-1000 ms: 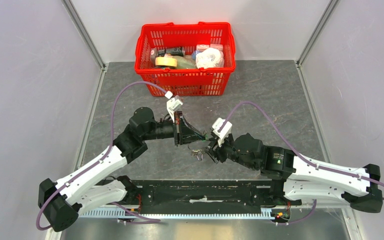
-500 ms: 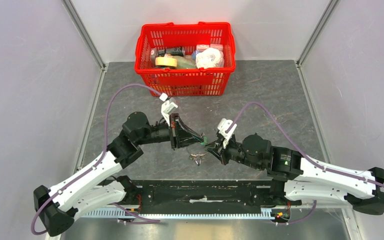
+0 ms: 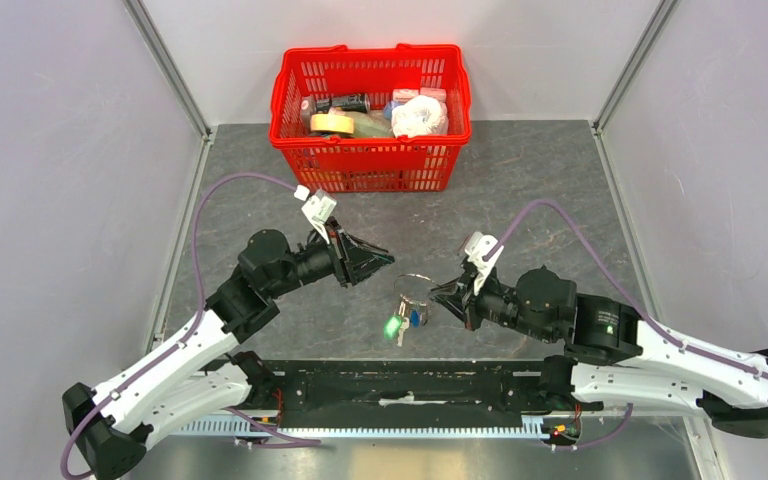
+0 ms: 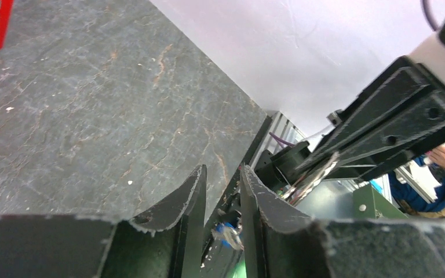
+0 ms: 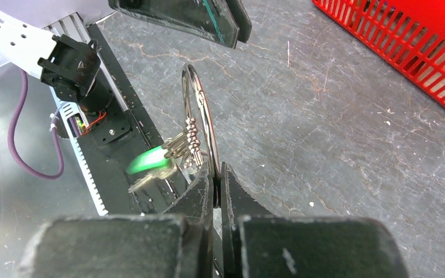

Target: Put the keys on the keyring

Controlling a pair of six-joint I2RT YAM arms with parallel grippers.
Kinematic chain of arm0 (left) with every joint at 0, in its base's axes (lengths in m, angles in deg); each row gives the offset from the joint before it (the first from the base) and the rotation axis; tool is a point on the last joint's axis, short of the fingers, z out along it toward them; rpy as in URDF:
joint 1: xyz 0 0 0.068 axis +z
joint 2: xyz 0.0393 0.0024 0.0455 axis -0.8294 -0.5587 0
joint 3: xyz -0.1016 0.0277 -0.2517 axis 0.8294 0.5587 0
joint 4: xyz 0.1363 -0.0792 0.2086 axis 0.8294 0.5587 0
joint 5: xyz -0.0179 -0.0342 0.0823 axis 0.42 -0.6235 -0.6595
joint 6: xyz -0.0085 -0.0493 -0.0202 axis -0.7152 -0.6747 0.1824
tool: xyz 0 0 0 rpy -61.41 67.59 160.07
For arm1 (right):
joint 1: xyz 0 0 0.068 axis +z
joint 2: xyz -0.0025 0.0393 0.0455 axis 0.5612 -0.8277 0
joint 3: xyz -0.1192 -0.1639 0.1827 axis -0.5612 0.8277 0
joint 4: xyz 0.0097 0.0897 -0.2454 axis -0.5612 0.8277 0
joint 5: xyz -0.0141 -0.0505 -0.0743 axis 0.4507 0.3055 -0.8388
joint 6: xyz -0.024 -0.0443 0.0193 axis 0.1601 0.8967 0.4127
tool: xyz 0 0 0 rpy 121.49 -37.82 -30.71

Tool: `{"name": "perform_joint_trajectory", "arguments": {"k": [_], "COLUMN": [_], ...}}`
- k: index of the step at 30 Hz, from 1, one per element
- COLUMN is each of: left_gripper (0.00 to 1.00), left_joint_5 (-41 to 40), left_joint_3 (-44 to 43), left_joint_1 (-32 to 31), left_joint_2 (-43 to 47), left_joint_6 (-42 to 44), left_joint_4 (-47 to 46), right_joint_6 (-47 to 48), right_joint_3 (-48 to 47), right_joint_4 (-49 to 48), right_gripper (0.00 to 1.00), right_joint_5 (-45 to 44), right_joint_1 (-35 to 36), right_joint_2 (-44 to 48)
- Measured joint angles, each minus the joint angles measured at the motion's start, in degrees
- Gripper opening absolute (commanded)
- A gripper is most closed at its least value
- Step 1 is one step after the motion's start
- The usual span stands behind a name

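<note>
Now, right gripper (image 5: 215,174): pinched shut on the near edge of the keyring (image 5: 204,113), holding it upright
Keyring: edge-on to the right wrist camera, over the table (image 3: 530,190) between the two arms, with a bunch of small silvery keys (image 5: 186,139) strung on the wire
Green key (image 5: 150,162): dangling from the ring beside the silvery ones, bright in the overhead view
Blue key (image 3: 415,319): hanging just beside the green one, below the ring; not made out in the right wrist view
Left gripper (image 4: 223,174): fingers a narrow slit apart, gripping nothing, pointed toward the ring from a short way off
Change in the last second: pulled apart after working nose to nose over the ring; left arm drawn back to its own side, right arm swung out with the ring; both coloured keys, barely visible then, now in plain sight below the wire
Meaning for the task: by the look of it, both keys threaded on and the job done or all but done; full seating past the wire's split not confirmable from these views
Backdrop: red basket (image 3: 370,165) of odds and ends at the far end, well apart from the action
</note>
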State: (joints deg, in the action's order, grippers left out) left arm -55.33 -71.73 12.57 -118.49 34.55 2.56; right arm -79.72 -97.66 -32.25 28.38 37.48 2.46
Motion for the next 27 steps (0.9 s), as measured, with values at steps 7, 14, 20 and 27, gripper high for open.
{"name": "perform_joint_trajectory", "arguments": {"k": [7,14,20,27], "left_gripper": [0.39,0.47,0.47,0.48], "left_joint_5": [-1.8,-4.1,-6.3,-8.5], "left_joint_3": [0.5,1.7,2.1,2.2], "left_joint_1": [0.0,0.0,0.0,0.0], "left_joint_2": [0.0,1.2,3.3,5.2], "left_joint_6": [0.0,0.1,0.5,1.2], "left_joint_4": [1.5,3.3,6.1,8.7], "right_joint_6": [0.1,1.3,1.1,-1.2], "right_joint_3": [-3.8,-8.2,-9.6,-11.5], "right_joint_4": [2.1,3.7,5.1,9.5], "right_gripper": [0.00,0.00,0.00,0.00], "right_joint_5": [-2.3,-7.1,-13.5,-20.5], "right_joint_1": [0.0,0.0,0.0,-0.7], "right_joint_2": [0.0,-1.7,-5.5,-12.6]}}
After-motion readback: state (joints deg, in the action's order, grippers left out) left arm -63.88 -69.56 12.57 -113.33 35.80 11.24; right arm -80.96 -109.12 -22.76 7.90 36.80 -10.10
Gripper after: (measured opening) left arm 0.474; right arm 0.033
